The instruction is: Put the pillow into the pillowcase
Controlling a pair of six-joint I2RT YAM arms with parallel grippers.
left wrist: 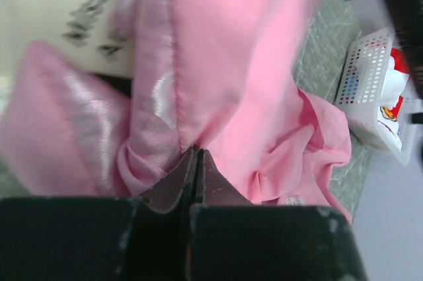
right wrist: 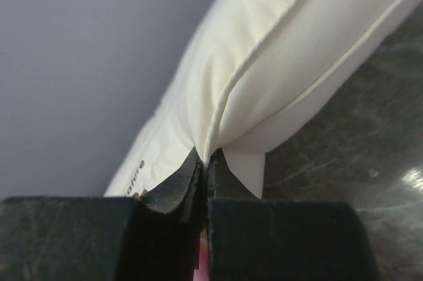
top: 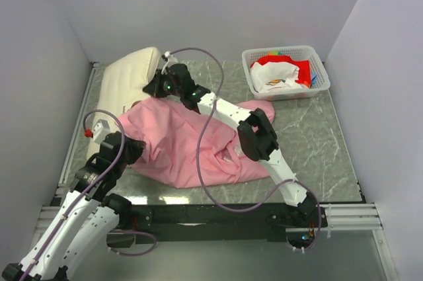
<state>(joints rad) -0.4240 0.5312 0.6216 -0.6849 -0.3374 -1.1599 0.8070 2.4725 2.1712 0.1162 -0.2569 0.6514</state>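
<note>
The right end effector [right wrist: 205, 160] is clamped tight on an edge seam of the pillow [top: 127, 81], which lies at the far left of the bench [top: 317, 135]. The left end effector [left wrist: 196, 153] is pinched closed on a fold of the pillowcase [top: 175, 145], which lies crumpled just in front of the pillow.

Cream pillow [top: 129, 79] at far left, one edge held up, crumpled pink pillowcase [top: 165, 142] spread just beside it, nearer.
</note>
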